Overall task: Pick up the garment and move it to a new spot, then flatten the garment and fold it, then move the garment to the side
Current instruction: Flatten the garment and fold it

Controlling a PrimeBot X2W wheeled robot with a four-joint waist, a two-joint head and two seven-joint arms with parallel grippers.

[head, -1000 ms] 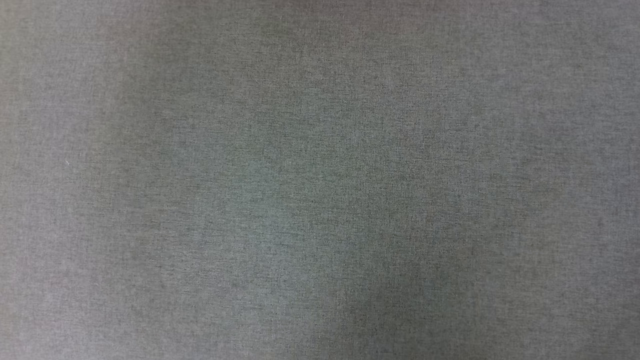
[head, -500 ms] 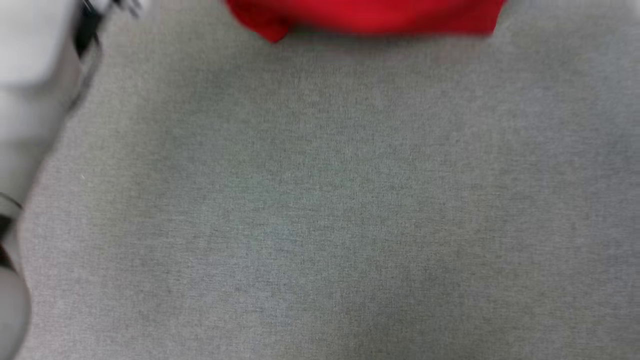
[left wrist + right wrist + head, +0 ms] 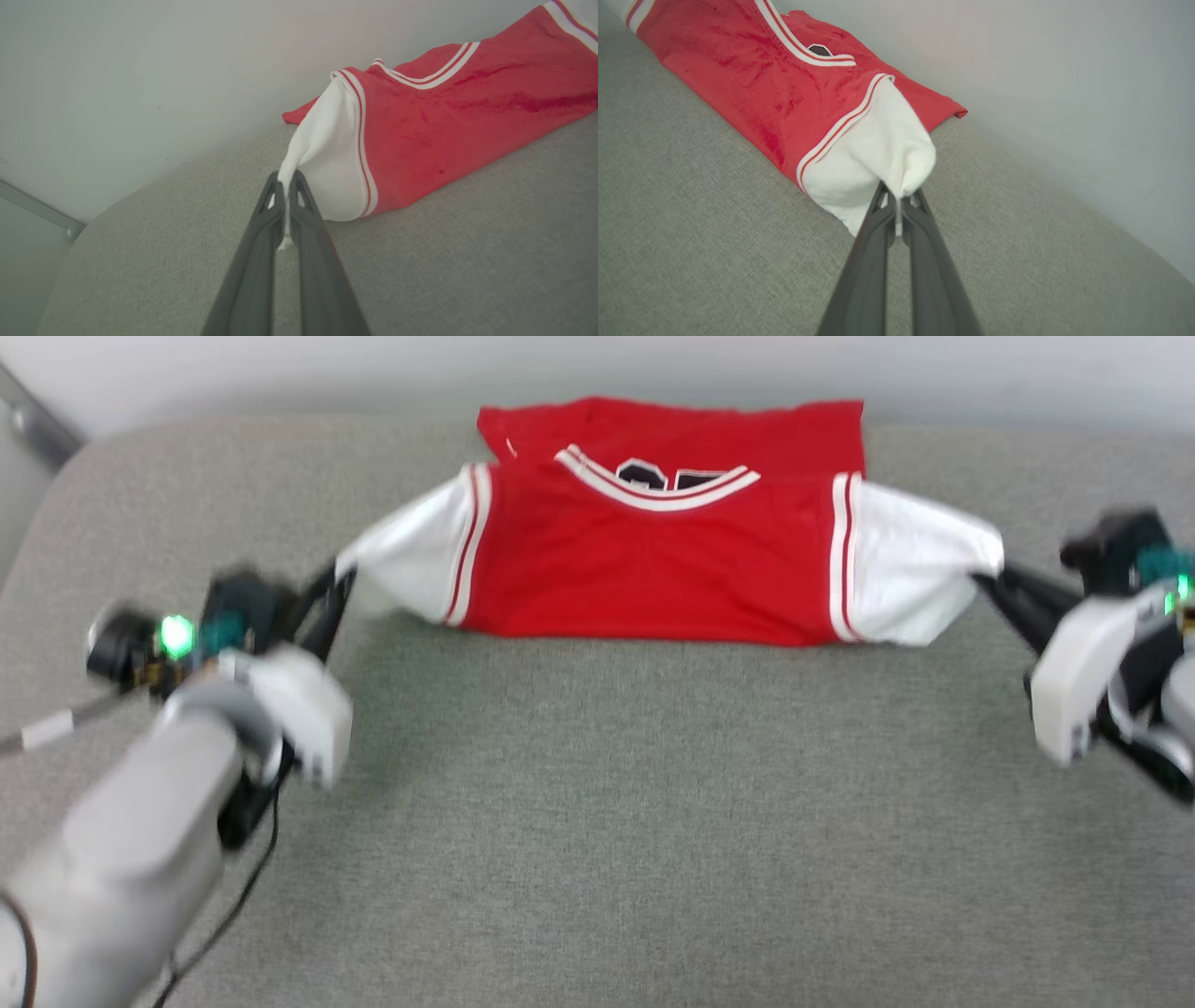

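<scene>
Since a second ago the head camera has swung up: its earlier view had bare grey cloth, then a red edge at the top, and now it takes in the whole shirt and both arms; that is the camera's shift and the shirt's too. The shirt sits on the far side of the worktop, close to the wall, its red body doubled over so that the collar faces the robot and a bit of black print peeks through the neck. The left tool is pressed together on the tip of the left sleeve, and the left wrist view shows white cloth nipped between its fingers. The right tool likewise pinches the tip of the right sleeve. Both sleeves are pulled outward and held off the worktop, while the red fold between them rests on it. Both arms are blurred in the head view
</scene>
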